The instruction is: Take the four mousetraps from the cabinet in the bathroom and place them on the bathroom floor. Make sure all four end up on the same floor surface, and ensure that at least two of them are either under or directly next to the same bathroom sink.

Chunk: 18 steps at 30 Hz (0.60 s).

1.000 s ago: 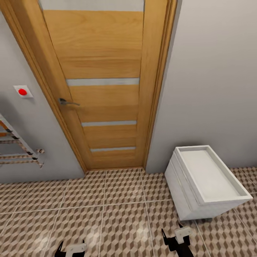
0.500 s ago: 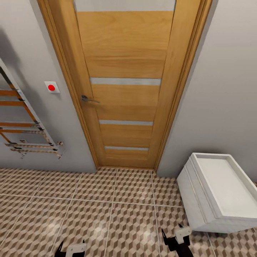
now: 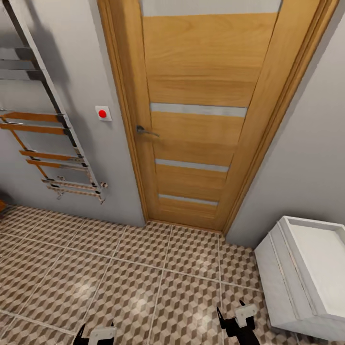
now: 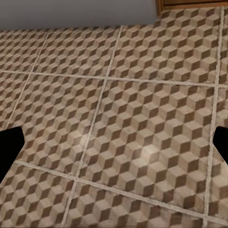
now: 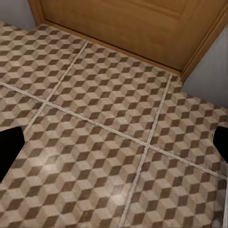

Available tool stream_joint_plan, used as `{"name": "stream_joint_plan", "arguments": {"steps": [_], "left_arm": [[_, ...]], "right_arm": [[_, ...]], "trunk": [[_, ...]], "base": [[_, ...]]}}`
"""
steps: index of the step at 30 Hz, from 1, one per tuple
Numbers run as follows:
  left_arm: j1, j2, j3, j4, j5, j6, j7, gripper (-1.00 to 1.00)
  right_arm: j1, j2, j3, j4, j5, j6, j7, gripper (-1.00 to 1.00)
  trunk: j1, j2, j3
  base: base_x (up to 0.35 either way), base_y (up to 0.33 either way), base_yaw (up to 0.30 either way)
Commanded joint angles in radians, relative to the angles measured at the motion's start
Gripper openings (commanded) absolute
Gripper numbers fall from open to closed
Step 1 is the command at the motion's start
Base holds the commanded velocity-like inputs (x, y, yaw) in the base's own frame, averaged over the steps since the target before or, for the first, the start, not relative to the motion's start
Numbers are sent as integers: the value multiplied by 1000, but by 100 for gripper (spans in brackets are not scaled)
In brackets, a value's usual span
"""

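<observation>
Bathroom floor ahead: view is panning left, door now at 12, white cabinet sliding to 4, both grippers (left, right) spread and empty, no mousetraps yet, so probably searching.

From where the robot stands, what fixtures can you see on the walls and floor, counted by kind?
Wooden door: 1
Door handle: 1
Red wall button: 1
Towel rail: 1
White cabinet: 1
End effector: 2, left and right
Total: 7
</observation>
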Motion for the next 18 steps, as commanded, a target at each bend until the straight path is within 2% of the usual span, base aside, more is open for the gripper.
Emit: {"name": "stream_joint_plan", "arguments": {"steps": [1,18], "left_arm": [[-1,1,-8,-3,3,0,10,100],[-1,1,-8,-3,3,0,10,100]], "right_arm": [[0,0,9,0,-3,-2,-6,100],[0,0,9,0,-3,-2,-6,100]], "trunk": [[0,-2,-2],[0,-2,-2]], "base": [[0,0,288],[0,0,288]]}}
